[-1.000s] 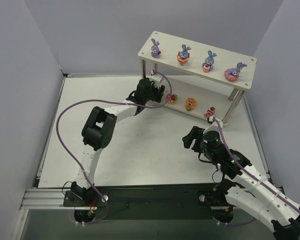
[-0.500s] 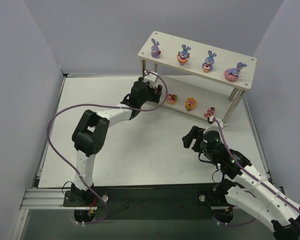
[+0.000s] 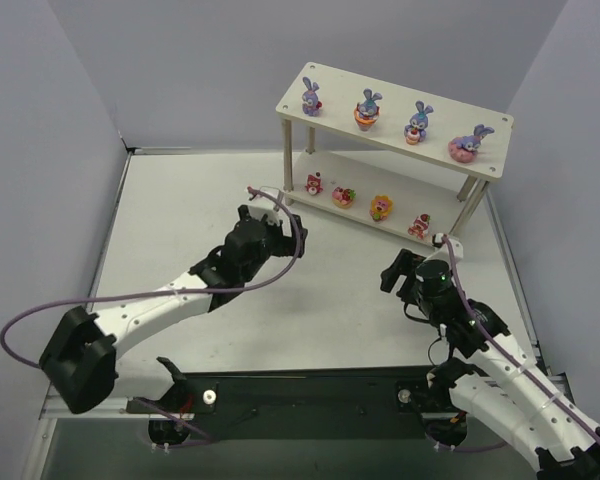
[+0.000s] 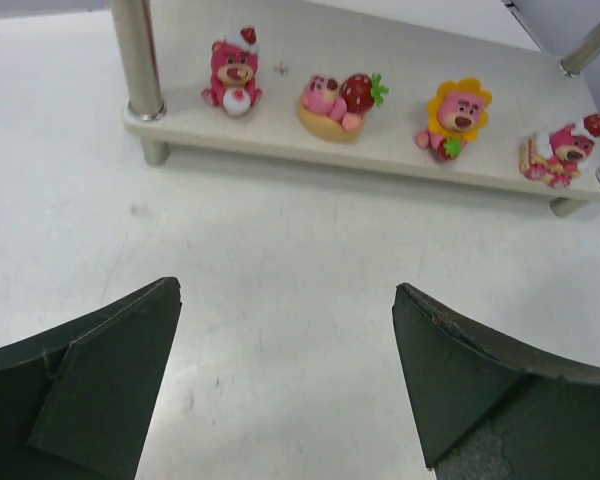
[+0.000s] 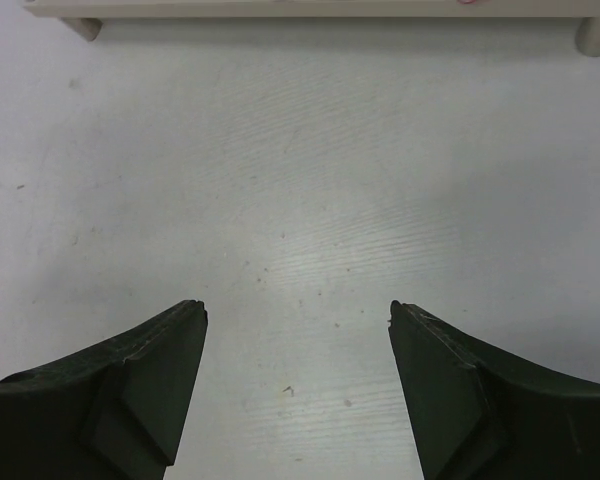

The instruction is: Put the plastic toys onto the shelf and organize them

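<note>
Left wrist: four pink toys (image 4: 335,97) stood in row on shelf lower board (image 4: 280,140); left jaws wide, empty; right jaws wide, empty.

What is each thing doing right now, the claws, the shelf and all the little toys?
Left claw: open, empty, over the table, facing the shelf.
Right claw: open, empty, over the table.
Shelf: upright, toys on both boards.
Bunnies: four in a row on the top board.
Bears: four in a row on the lower board.
</note>
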`<state>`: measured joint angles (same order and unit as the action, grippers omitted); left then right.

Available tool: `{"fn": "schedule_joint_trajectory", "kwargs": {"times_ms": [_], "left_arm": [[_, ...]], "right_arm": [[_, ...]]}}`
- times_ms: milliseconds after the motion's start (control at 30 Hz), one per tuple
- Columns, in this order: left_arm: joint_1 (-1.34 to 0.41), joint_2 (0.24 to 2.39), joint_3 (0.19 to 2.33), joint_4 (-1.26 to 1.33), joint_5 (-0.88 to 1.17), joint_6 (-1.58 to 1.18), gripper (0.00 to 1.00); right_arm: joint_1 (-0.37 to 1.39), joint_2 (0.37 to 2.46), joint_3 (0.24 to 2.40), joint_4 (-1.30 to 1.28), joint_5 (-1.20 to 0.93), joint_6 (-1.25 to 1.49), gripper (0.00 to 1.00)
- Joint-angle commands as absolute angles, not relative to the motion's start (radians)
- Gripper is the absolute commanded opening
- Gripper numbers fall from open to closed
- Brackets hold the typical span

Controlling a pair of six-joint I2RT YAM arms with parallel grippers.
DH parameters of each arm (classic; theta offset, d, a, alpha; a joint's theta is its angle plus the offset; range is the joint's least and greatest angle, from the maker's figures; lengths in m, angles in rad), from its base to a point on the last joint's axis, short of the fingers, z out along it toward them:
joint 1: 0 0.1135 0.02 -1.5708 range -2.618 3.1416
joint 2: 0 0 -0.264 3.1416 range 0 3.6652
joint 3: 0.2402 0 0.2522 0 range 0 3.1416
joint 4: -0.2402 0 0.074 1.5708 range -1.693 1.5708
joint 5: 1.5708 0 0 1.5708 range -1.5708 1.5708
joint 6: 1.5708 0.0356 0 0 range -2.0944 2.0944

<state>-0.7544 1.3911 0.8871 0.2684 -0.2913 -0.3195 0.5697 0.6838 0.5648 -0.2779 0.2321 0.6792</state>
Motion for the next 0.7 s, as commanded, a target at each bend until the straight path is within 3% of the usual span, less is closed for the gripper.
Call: {"fn": "schedule_joint_trajectory", "kwargs": {"times_ms": [0,333,667], "left_arm": [[-0.824,1.174,0.783,0.045,-0.515,-0.426,0.97],[-0.839,0.680,0.637,-0.262,-0.529,-0.497,0.97],[-0.853,0.583,0.676,-0.365,-0.560,-0.495,0.97]], "right_arm": [[0.493,0.609,0.612,-0.379,0.317,0.641,0.76],[0.448,0.453,0.656,-0.500,0.419,0.617,0.77],[0.445,0.388,0.683,-0.552,0.456,0.606,0.78]]}}
